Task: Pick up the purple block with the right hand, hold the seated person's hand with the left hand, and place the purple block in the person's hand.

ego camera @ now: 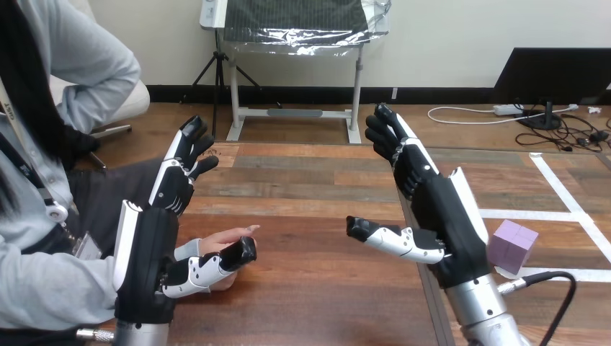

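A purple block (512, 246) lies on the wooden table (317, 288) at the right, just beside my right forearm. My right hand (432, 205) is raised above the table's middle, open, fingers pointing forward and slightly up and thumb pointing left, holding nothing. My left hand (162, 238) is held open at the left, fingers pointing forward and partly up. In the picture its thumb crosses the person's hand (223, 241), which rests on the table behind my palm with fingertips pointing right. Whether the thumb presses on that hand I cannot tell.
The person sits at the table's left side, their forearm coming in behind my left arm. White tape lines (569, 209) mark the table at the right, around the block.
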Action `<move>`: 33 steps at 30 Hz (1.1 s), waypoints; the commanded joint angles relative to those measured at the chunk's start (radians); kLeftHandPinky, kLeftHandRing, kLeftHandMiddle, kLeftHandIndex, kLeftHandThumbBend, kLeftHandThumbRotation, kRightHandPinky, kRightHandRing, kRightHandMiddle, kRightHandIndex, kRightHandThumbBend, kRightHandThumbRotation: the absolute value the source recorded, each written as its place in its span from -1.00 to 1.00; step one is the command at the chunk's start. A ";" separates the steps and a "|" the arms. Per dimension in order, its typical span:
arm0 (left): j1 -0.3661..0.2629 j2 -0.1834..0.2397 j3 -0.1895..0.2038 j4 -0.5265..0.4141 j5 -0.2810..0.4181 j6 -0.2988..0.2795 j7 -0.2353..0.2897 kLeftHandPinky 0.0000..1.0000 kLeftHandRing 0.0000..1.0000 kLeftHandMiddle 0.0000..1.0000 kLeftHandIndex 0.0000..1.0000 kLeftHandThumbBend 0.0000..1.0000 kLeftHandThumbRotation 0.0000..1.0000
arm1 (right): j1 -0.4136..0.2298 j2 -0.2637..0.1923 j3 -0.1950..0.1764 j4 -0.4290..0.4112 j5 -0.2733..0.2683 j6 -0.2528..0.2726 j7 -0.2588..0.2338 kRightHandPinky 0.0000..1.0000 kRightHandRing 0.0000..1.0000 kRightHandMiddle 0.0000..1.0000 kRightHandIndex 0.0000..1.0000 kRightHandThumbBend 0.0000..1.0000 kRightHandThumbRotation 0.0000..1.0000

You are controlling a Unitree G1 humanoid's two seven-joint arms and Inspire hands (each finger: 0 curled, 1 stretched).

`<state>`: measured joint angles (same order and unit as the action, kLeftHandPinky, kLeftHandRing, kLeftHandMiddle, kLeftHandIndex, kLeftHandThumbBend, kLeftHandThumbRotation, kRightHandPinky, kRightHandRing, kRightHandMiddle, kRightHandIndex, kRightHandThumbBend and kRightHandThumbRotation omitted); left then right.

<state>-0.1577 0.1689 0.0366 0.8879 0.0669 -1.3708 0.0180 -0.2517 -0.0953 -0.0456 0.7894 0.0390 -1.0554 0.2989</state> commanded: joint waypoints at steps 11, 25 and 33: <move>-0.044 -0.012 0.017 -0.019 -0.017 0.001 -0.003 0.65 0.80 0.86 0.86 1.00 0.26 | -0.154 -0.122 -0.058 -0.013 -0.022 0.055 -0.072 0.73 0.81 0.83 0.83 1.00 -0.17; -0.042 -0.017 0.026 -0.021 -0.021 0.002 -0.010 0.64 0.79 0.85 0.84 1.00 0.24 | -0.237 -0.214 -0.085 0.054 -0.020 0.114 -0.096 0.79 0.85 0.81 0.82 1.00 -0.21; -0.039 -0.020 0.032 -0.021 -0.023 0.002 -0.012 0.63 0.78 0.84 0.83 1.00 0.24 | -0.280 -0.264 -0.105 0.108 -0.021 0.140 -0.102 0.79 0.81 0.76 0.81 1.00 -0.21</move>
<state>-0.1580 0.1505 0.0553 0.8878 0.0494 -1.3702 0.0085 -0.4420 -0.3286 -0.1281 0.8672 0.0027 -0.9287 0.2055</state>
